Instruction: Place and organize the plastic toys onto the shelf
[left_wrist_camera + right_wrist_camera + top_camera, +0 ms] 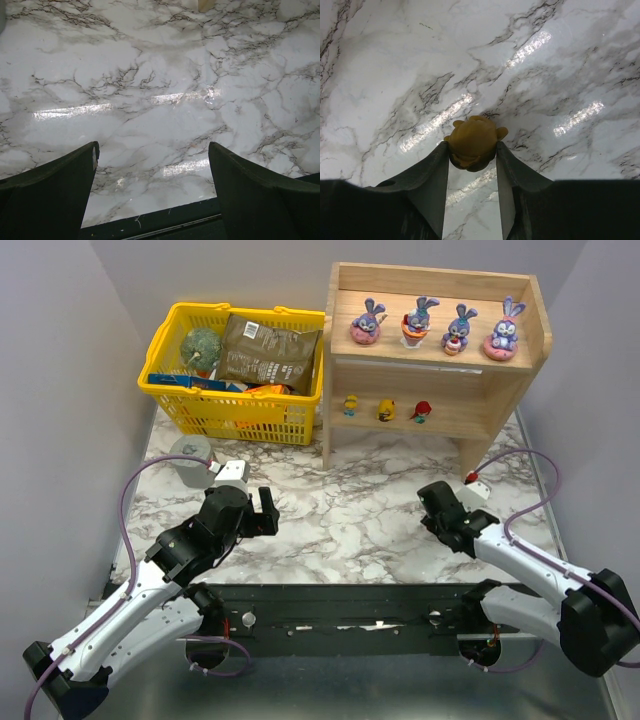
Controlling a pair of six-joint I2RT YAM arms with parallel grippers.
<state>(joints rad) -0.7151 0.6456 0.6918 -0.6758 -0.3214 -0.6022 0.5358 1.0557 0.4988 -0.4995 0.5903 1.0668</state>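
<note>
The wooden shelf (530, 340) stands at the back right. Several purple-blue bunnies stand on its top tier, the leftmost one (367, 323) near the left end. Three tiny figurines, two yellow (351, 404) and one red (422, 412), stand on the lower tier. My right gripper (472, 146) is shut on a tan-yellow figurine (472, 140) just above the marble table; in the top view the gripper (436, 502) hides it. My left gripper (152, 150) is open and empty over the marble, at the left (262, 513).
A yellow basket (170, 340) with packets and a green ball stands at the back left. A small grey cup (188, 460) stands just in front of it, near my left arm. The table's dark front edge (165, 220) shows at the bottom of my left wrist view.
</note>
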